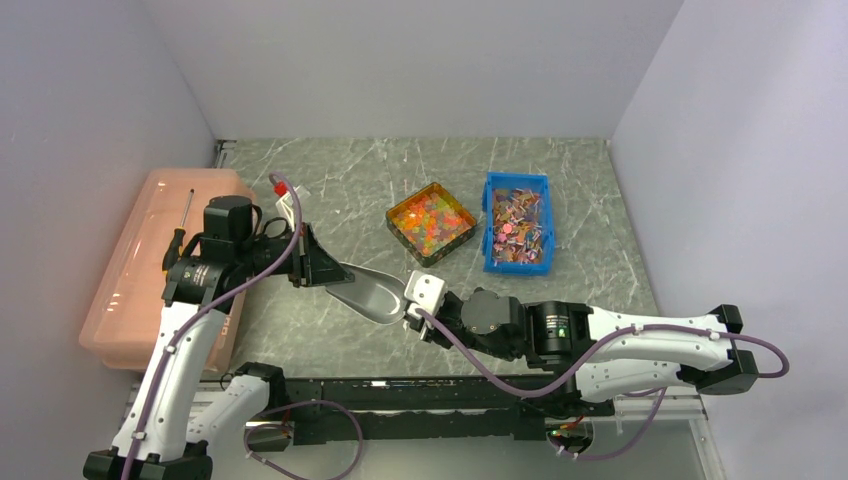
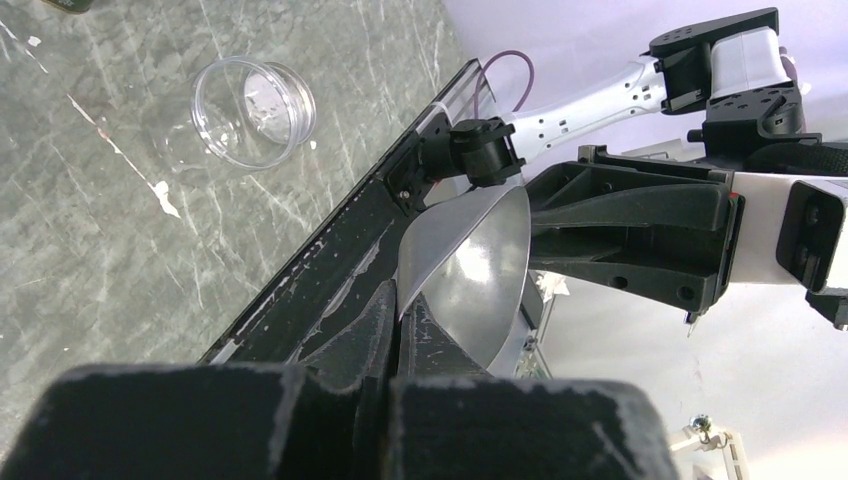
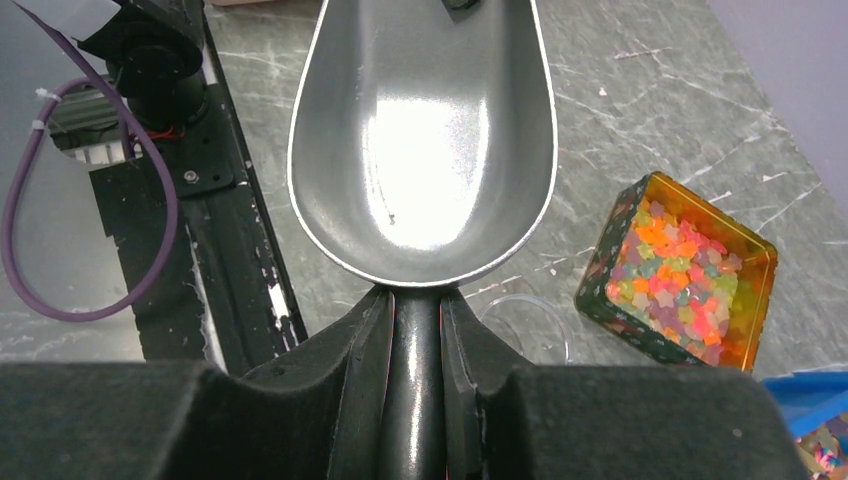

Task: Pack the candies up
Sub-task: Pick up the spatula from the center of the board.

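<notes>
Over the grey marbled surface (image 1: pixel 330 180), the left pincer (image 2: pixel 398 310) pinches the metal scoop (image 3: pixel 420 150) by its rim, and the right pincer (image 3: pixel 418 305) clamps its handle.

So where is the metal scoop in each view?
Top external: metal scoop left of centre, just above the black rail.
Left wrist: metal scoop mid-frame, tip nearest the camera.
Right wrist: metal scoop top centre, bowl facing the camera.
Shared landmark: the black rail, beside it in all three.
</notes>
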Tool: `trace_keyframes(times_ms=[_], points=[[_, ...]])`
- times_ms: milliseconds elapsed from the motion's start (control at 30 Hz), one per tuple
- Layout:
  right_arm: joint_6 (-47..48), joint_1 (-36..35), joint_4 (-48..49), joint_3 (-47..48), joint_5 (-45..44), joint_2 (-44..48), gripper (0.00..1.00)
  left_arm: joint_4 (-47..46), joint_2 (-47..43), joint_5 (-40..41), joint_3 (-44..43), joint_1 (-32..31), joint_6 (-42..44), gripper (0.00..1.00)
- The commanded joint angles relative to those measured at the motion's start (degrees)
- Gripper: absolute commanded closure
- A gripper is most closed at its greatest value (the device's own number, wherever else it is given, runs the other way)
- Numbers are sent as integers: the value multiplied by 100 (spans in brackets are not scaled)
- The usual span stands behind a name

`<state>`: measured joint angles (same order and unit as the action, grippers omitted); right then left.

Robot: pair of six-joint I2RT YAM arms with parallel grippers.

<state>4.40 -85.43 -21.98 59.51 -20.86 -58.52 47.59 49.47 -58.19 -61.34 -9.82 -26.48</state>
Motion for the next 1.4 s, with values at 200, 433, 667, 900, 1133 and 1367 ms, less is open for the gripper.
trace_keyframes(times_ms=[200, 433, 667, 900, 1133, 1367], points=[[224, -53, 879, -62, 332, 374, 100, 61, 71, -311, -9, -28, 178, 93], [-8, -52, 550, -145, 316, 319, 100, -18, 23, -54, -273, -28, 149, 64], [-333, -53, -90, 63, -168, 205, 100, 99, 35, 568, -419, -28, 239, 55], [-860, 76, -887, 395, -643, 52, 100, 565, 8, 1879, -698, -28, 655, 47], [-1513, 702, -1959, 950, -762, -273, 100, 460, -213, 2932, -646, -28, 932, 33], [-2276, 1701, -3029, 1404, -520, -426, 100, 90, -507, 3408, -399, -28, 1104, 10]])
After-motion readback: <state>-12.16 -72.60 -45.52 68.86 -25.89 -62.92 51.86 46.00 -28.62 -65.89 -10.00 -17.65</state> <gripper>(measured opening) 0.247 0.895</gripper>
